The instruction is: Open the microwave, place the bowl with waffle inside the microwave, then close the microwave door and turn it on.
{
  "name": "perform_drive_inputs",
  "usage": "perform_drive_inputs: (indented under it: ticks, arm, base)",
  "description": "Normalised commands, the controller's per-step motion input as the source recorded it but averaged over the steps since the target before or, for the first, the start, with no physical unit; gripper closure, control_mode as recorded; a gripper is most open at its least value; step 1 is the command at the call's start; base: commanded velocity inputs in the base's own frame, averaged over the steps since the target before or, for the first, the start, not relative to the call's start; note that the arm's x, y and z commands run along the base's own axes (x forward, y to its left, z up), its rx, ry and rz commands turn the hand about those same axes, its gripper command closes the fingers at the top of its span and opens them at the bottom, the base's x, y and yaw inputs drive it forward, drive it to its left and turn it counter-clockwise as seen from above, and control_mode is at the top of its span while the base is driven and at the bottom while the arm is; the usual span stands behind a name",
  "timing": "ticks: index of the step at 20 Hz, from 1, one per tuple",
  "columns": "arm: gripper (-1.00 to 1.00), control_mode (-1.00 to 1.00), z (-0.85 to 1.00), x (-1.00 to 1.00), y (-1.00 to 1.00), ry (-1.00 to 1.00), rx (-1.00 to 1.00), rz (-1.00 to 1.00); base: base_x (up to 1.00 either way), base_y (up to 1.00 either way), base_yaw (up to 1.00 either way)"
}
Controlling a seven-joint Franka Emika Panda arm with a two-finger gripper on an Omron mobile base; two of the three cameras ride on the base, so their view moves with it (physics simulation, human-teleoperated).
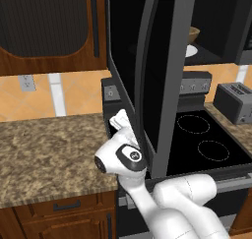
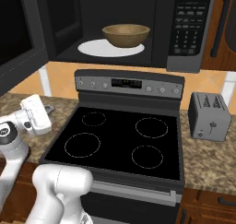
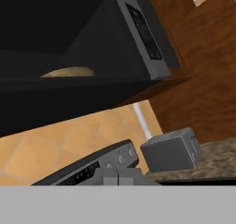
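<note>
The microwave (image 2: 124, 25) hangs open above the stove (image 2: 120, 144), and the bowl (image 2: 126, 35) sits inside it on the right part of the white turntable (image 2: 94, 48). In the left base view the bowl (image 1: 193, 34) shows as a sliver past the door edge. The waffle cannot be made out (the bowl's wall hides whatever lies in it). The door (image 1: 152, 71) swings far out to the left, edge-on in the left base view, its black glass facing the counter (image 1: 49, 149); in the right base view the door (image 2: 18, 34) fills the upper left corner.

The arm is folded low at the stove's left front corner. The gripper (image 2: 46, 110) sits over the counter just beside the stove's left edge, well below the door and touching nothing that I can see. Its finger tips show side by side at the bottom of the hand view, so the pincer looks closed or nearly closed.

From the hand view, tilted, the microwave's keypad (image 3: 144, 30) and a pale rim of the bowl (image 3: 69, 72) appear above, with the toaster (image 3: 171, 150) and the stove's control panel (image 3: 92, 168) below. The toaster (image 2: 209, 115) stands on the counter right of the stove.
</note>
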Motion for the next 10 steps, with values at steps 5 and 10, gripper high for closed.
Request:
perform_drive_inputs:
  ticks: [5,10]
  arm:
    - [1.0,-1.0,0.0,-0.06,0.94,-0.26,-0.07,0.0]
    - [1.0,-1.0,0.0,-0.1,0.94,-0.3,-0.07,0.0]
  base:
    - [0.0,0.0,0.0]
    - [0.0,0.0,0.0]
